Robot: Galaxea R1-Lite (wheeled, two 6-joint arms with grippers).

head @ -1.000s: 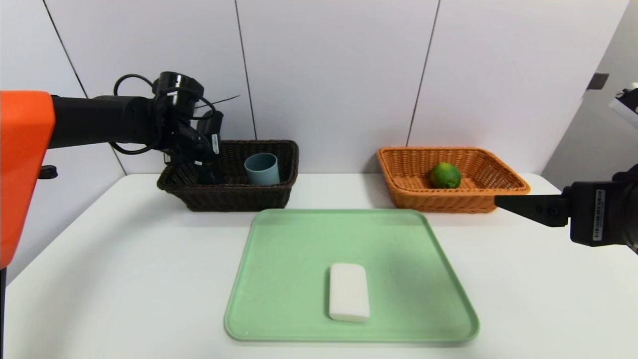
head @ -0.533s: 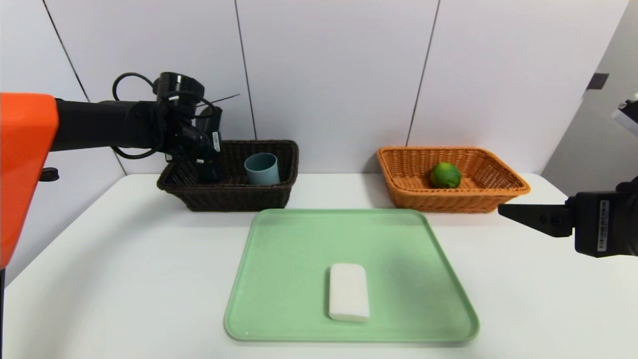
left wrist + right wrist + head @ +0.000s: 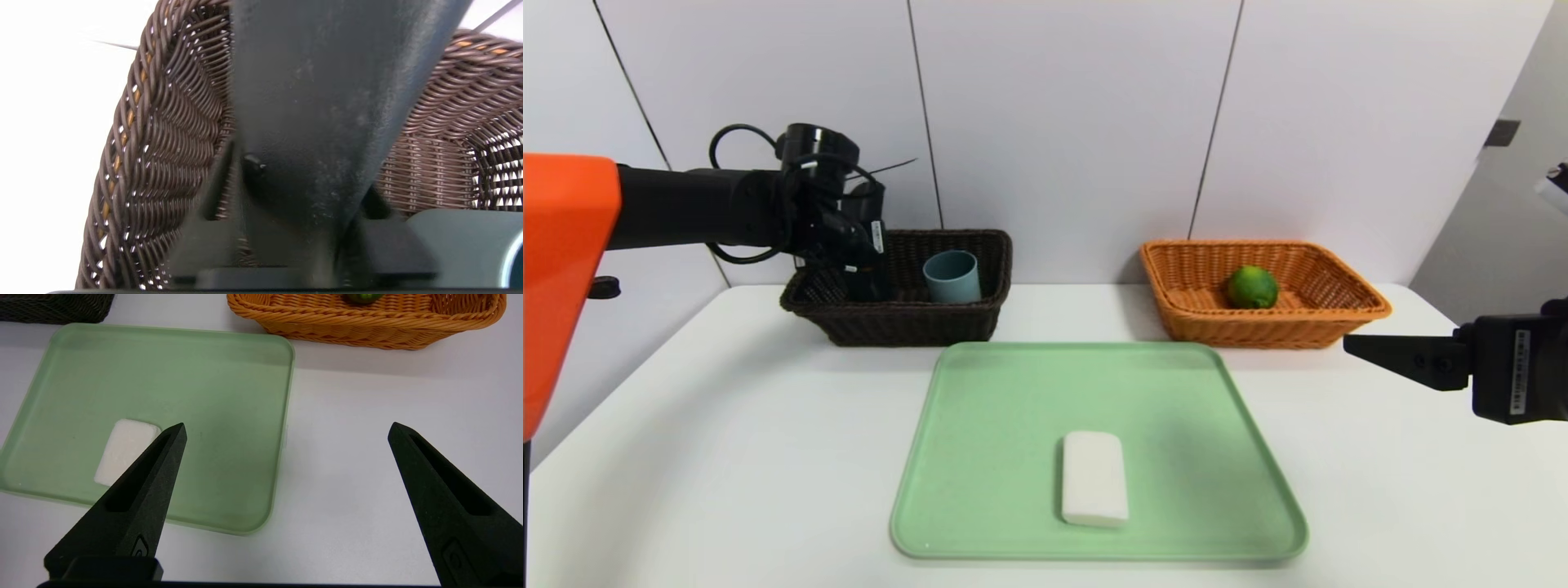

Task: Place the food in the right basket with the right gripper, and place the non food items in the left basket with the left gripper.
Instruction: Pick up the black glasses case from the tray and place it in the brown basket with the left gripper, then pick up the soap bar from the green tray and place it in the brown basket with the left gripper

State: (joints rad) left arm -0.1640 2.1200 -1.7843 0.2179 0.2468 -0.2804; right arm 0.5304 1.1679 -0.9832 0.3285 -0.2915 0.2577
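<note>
My left gripper [image 3: 859,273] reaches down into the dark brown left basket [image 3: 907,320]. In the left wrist view the left gripper [image 3: 298,179] is opening around a dark grey tapered object [image 3: 327,102], with a finger at each side. A blue-grey cup [image 3: 952,278] stands upright beside it in the same basket. A green lime [image 3: 1252,287] lies in the orange right basket [image 3: 1262,331]. A white rectangular bar [image 3: 1094,478] lies on the green tray [image 3: 1013,392]. My right gripper [image 3: 287,426] hovers open over the table beside the tray's right edge, holding nothing.
Both baskets stand against the back wall, with a gap of white table [image 3: 1078,310] between them. The tray takes up the middle of the table. Bare table [image 3: 367,457] lies under the right gripper.
My right gripper has barely moved. The left gripper has barely shifted inside the dark basket.
</note>
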